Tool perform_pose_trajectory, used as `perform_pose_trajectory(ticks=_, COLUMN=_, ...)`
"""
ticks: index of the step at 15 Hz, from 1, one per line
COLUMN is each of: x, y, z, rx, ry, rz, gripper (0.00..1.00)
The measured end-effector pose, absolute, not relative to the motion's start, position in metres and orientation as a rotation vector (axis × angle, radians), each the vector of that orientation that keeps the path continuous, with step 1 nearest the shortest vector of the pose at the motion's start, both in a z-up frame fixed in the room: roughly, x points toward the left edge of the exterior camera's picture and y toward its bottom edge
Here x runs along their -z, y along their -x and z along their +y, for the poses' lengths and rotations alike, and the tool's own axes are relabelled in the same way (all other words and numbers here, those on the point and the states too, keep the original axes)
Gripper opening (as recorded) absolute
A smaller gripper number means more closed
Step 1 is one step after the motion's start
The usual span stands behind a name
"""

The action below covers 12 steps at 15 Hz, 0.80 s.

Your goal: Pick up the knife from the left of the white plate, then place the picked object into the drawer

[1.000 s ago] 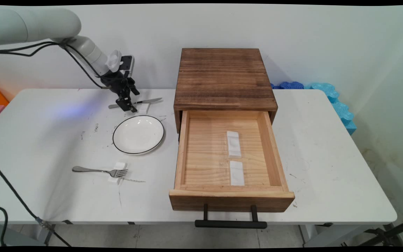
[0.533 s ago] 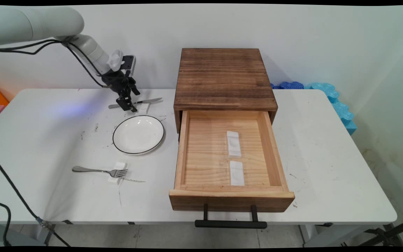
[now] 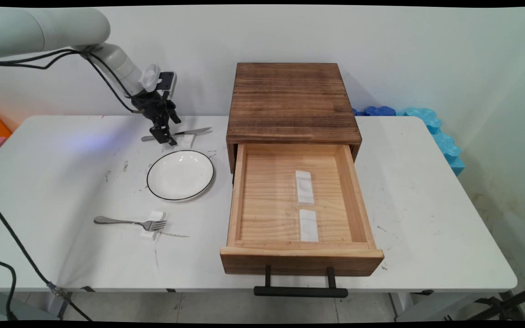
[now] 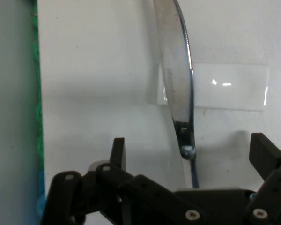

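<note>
Main view differs only slightly from a second ago: the black two-finger gripper has barely moved and sits at about the same height over the handle of the slim silver table knife, which has not shifted. That knife lies near the far edge of the white table, its blade propped on a small clear plastic block and pointing right toward the cabinet. Nothing else on the table has changed place.

Going left to right in this view, a silver metal fork lies near the front left, its tines resting on a small white block. Behind it and a little right stands a round white plate with a thin black rim, just in front of the knife. Right of the plate stands a dark brown wooden cabinet with its pale wooden drawer pulled fully out; two flat white rectangular blocks lie in a line on the drawer floor, and a black bar handle juts past the table's near edge. Blue foam pieces lie behind the table at the right.

Hand view shows what the main view cannot: the fingers are spread wide, one on each side of the knife, gripping nothing, though whether they touch the table cannot be told. The knife runs up the picture between them, crossing the clear block. A green strip runs along the table's edge at the left.
</note>
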State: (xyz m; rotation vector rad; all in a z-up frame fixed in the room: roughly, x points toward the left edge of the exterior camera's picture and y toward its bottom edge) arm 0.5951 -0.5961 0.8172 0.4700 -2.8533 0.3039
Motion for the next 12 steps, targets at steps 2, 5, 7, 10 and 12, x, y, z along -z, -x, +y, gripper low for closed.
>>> perform_pose_trajectory(ticks=2, x=-0.8171, y=-0.5953, z=-0.5962, rx=-0.301, ry=-0.469, rz=-2.859, gripper=1.0)
perform_pose_trajectory(ticks=5, x=-0.8168, y=-0.5957, z=-0.5963, rx=-0.298, ry=-0.47, rz=-2.866, gripper=0.0)
perform_pose_trajectory(ticks=7, x=-0.8161, y=-0.596, z=-0.5959, rx=-0.294, ry=-0.47, rz=-2.871, gripper=0.0)
perform_pose_trajectory(ticks=10, x=-0.815, y=-0.597, z=-0.5945, rx=-0.29, ry=-0.469, rz=-2.88, gripper=0.0)
perform_pose_trajectory(ticks=12, x=-0.8147, y=-0.5972, z=-0.5934, rx=-0.288, ry=-0.466, rz=-2.887, gripper=0.0)
